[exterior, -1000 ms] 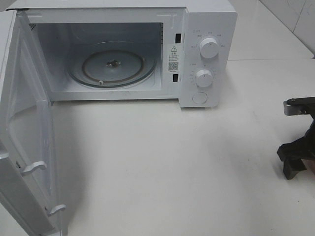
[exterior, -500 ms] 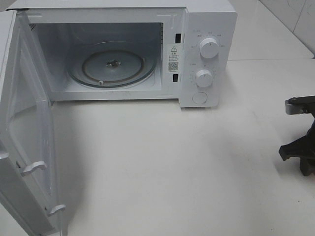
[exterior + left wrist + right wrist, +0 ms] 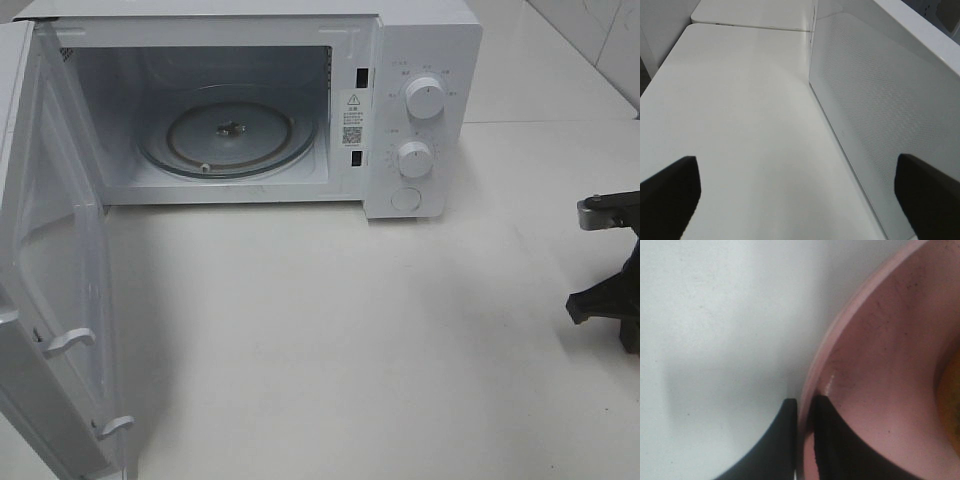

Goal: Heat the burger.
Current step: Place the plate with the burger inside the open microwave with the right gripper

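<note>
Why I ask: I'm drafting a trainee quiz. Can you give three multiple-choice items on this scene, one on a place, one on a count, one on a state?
1. Where is the right gripper clamped?
A) on the rim of the pink plate
B) on a mug handle
C) on a spoon

2. How many knobs has the microwave?
A) one
B) two
C) four

3. The microwave's door is:
A) shut
B) swung open
C) missing

Answers:
1 A, the jaws pinch the rim from both sides.
2 B, an upper one and a lower knob.
3 B, it stands wide and the inside shows.
</note>
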`<state>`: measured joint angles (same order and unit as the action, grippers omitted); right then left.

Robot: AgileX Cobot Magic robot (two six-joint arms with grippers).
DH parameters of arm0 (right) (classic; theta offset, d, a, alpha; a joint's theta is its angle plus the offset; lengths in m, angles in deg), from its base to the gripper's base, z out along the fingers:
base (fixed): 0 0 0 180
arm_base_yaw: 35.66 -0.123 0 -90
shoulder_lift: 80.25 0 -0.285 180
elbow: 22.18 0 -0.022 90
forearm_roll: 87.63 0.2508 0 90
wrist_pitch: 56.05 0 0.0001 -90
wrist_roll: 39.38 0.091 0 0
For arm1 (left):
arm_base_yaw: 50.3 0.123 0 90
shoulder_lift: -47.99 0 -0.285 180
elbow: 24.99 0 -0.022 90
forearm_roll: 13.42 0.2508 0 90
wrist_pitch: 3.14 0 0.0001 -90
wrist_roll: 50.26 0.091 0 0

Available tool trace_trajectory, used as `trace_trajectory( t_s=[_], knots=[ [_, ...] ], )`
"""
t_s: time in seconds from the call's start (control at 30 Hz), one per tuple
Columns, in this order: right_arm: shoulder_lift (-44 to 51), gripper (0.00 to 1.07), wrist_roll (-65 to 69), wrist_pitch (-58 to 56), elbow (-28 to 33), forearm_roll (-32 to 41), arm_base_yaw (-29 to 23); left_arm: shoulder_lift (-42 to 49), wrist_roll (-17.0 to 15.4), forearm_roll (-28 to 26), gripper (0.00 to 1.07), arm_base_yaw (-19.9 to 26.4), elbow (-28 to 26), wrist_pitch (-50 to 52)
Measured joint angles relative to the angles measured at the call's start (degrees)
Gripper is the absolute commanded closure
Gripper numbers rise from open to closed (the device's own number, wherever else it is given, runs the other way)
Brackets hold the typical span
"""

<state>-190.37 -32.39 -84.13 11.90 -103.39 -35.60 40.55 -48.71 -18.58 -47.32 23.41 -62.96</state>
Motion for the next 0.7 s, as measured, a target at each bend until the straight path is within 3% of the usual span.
trace_trajectory(
  t_s=[0.7],
  knots=[
    [1.38,1.07,23.32,-9.80,-0.11,-16.44,-11.29,0.00,0.00,0.00,0.09,0.00,0.00,0.00]
  ],
)
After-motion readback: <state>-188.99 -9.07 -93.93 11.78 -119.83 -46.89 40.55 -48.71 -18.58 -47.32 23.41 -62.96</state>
